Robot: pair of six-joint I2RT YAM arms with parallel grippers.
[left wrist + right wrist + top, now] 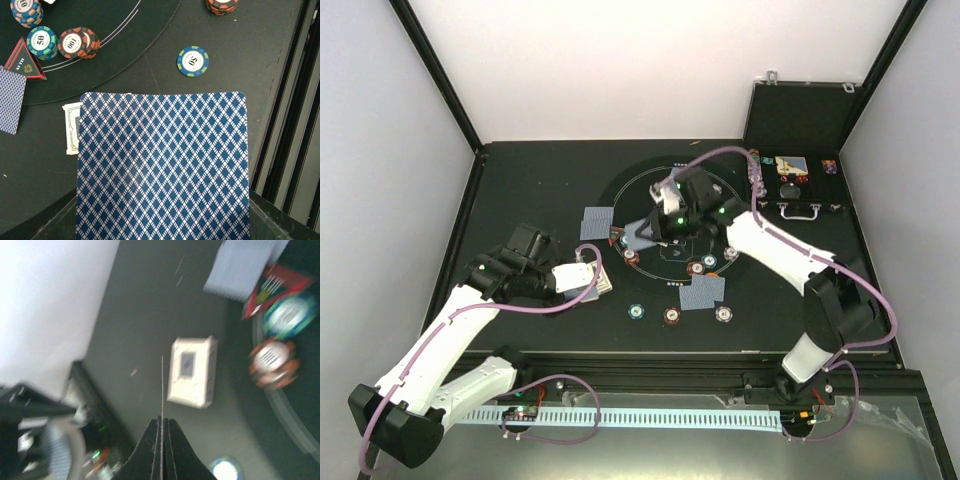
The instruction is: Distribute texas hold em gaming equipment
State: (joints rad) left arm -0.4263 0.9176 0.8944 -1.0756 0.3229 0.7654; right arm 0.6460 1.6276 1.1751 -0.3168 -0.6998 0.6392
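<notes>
Grips deck of cards (162, 165) in left jaws, closed tight on it, above desk (520, 190) just left of round mat (125, 50). Pinches single card (641, 234) in right jaws, shut flat on it, over mat's left part. Shows chips (75, 42), red triangle (22, 60), more cards (703, 292) lying on and around mat, lone chip (193, 61) just outside.

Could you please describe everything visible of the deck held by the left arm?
The deck is a stack of playing cards, top card back up, printed with a blue-and-white diamond lattice, corners rounded. The left gripper holds it flat over the black table, just outside the round mat. Paper beneath it sticks out sideways, showing a white printed strip. Nothing else touches it.
</notes>
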